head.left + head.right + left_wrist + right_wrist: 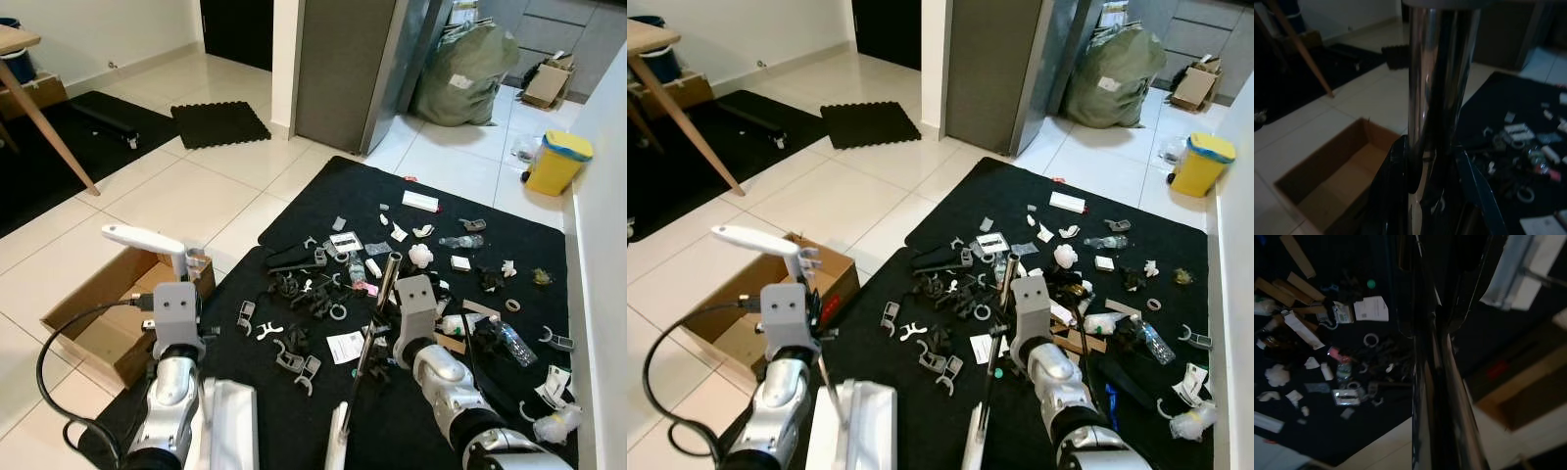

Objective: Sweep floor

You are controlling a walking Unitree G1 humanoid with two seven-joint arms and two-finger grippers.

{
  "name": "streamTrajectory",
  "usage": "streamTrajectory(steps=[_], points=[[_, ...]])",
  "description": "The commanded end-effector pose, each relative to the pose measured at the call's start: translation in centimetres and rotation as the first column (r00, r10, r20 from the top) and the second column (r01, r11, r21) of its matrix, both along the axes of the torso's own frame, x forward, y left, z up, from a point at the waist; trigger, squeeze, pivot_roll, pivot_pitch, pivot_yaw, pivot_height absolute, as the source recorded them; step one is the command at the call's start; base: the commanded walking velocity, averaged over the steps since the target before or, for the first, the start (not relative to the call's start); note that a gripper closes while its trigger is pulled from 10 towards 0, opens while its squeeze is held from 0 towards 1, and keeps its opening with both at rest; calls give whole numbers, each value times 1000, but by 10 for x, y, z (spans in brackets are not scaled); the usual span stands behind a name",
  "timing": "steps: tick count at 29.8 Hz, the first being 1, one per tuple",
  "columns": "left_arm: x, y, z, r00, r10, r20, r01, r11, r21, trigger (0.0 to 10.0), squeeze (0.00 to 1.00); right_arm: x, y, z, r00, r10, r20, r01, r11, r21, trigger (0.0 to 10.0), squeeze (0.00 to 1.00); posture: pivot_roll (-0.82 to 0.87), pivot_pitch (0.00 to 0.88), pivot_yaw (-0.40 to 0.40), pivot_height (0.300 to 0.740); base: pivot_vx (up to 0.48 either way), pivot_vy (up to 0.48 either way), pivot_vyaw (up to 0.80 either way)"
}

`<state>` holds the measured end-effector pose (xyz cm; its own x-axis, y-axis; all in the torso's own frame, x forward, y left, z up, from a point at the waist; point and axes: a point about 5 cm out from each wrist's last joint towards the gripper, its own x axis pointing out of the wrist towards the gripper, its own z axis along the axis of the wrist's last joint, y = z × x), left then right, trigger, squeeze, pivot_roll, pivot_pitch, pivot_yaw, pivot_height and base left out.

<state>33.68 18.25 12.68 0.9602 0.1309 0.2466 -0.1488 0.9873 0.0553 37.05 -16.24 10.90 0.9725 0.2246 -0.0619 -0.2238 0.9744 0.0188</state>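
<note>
Left pincer (1425,196) gripped a chrome pole (1437,88) above the cardboard box (103,313). Right pincer (1442,328) clamped the broom handle (370,328) over the littered black mat (323,211).

No readable text, printed paper slip (345,347) on mat perhaps lettered, too blurred

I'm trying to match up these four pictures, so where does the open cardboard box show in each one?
Left eye view: cardboard box on the tiles at lower left, against the black mat.
Right eye view: lower left, same spot.
Left wrist view: behind the shiny pole, its open side up.
Right wrist view: blurred brown, beyond the dark pole.
Shared landmark: the littered black mat.
</note>
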Motion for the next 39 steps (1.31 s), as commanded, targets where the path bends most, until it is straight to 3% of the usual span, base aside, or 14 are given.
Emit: streamTrajectory(steps=[1,8,19,26,32,39], points=[[3,-2,18,997,-7,76,7,1000,11,10000,0,4,-3,15,996,-25,81,23,1000,22,10000,0,107,284,-40,740,0,0,0],[5,-11,16,997,-30,64,28,999,33,10000,0,3,13,11,997,29,72,-33,998,56,10000,0,110,285,-42,740,0,0,0],[5,-25,0,997,-75,-21,75,997,14,10000,0,3,18,13,996,38,87,-42,998,51,10000,0,109,305,-44,740,0,0,0],[4,-22,-2,998,-58,-26,58,998,2,10000,0,7,17,22,993,30,116,-37,998,59,10000,0,114,315,-44,740,0,0,0],[2,-18,-4,999,-40,-36,40,999,-4,10000,0,13,40,33,987,88,134,-96,994,54,10000,0,133,331,-51,740,0,0,0],[-1,-7,-6,999,2,-49,-2,1000,6,10000,0,13,50,33,985,112,129,-120,991,55,10000,0,141,341,-52,740,0,0,0]])
